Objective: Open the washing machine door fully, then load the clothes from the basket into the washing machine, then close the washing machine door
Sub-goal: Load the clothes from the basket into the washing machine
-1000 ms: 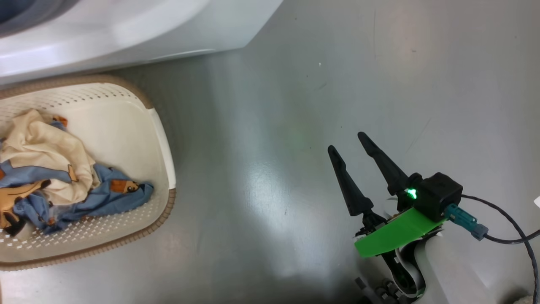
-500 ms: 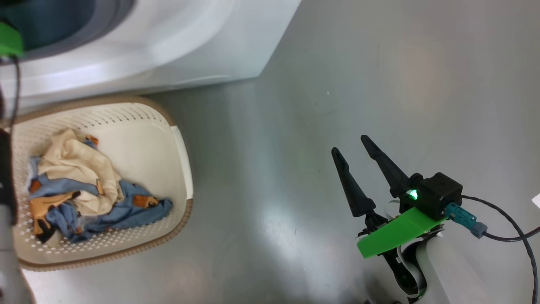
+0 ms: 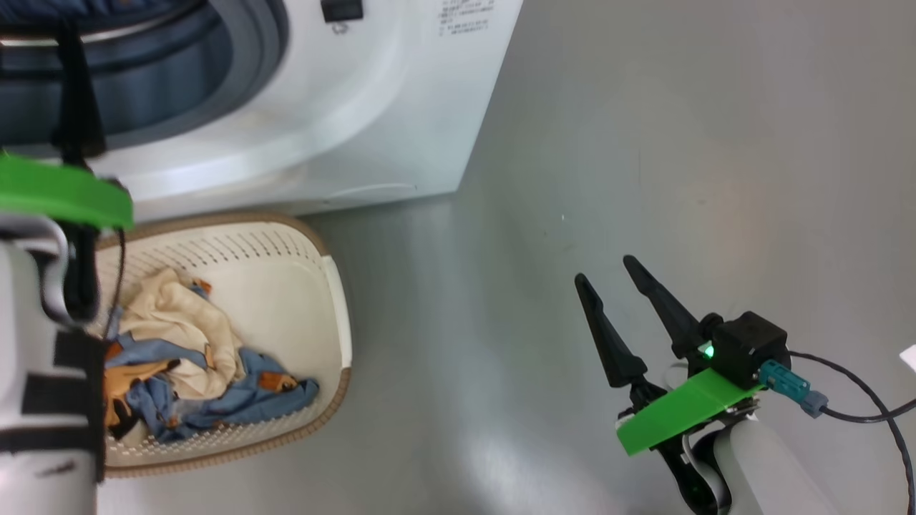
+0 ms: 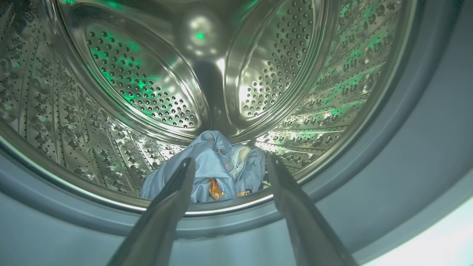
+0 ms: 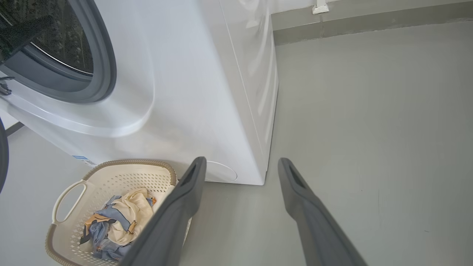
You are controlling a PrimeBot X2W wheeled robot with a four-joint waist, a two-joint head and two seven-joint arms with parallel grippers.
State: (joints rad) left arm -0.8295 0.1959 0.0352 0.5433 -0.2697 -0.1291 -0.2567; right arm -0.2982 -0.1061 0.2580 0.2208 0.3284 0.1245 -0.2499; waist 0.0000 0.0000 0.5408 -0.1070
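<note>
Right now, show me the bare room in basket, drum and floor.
The basket is bare along its right wall; the clothes crowd its left. The drum is bare either side of the blue garment at its front lip. The floor is bare between basket and right tool.

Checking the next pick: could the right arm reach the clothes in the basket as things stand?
Probably yes: the right gripper is open, the clothes lie uncovered in the basket, with floor between.
</note>
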